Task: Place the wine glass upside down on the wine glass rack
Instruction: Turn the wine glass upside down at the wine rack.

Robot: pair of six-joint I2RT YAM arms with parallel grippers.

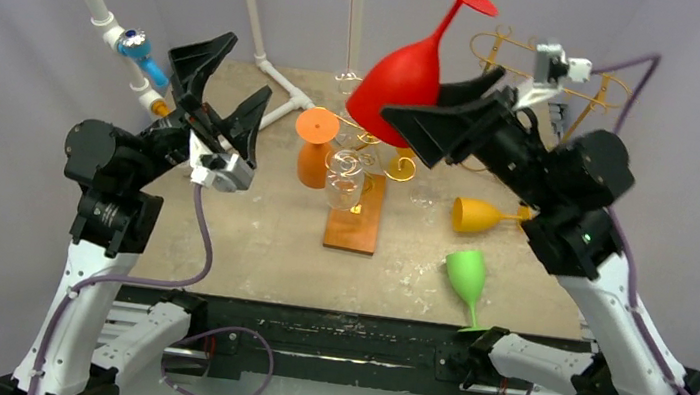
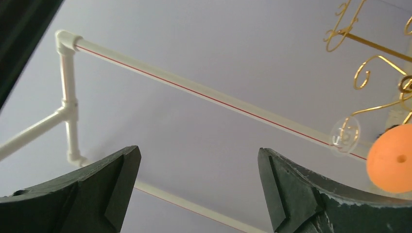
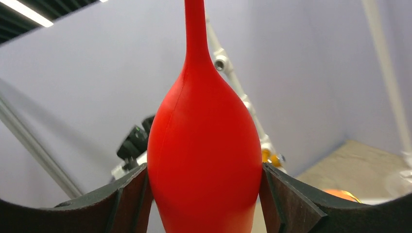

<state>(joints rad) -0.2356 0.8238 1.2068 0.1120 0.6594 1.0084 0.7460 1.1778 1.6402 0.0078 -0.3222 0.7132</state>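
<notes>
The right claw (image 1: 433,102) is clenched on the red glass (image 1: 403,81), one finger on each side of the bowl at its widest part. The right wrist view shows the bowl filling the gap between the fingers. The glass is in the air, off the table. Its stem and foot stand above the claw and its mouth points down past the fingers, so it is already inverted. Its long axis is not plumb: the foot leans off to the claw's right and away from the arm bases.

The rack (image 1: 354,226) stands below the claw and toward the left arm's side, with gold scrolls rising from a wood base. More gold wire shows behind the right wrist. The pictures do not settle how high those arms sit against the foot of the glass.

The coming move likely turns on bringing the stem level with a free rack arm, so the foot can slide in over the wire. A clear glass (image 1: 346,182) already sits at the rack, just under the claw.

The left claw (image 1: 241,71) stands wide open and holds nothing. It is well apart from the glass, so the right arm is the nearer one.
</notes>
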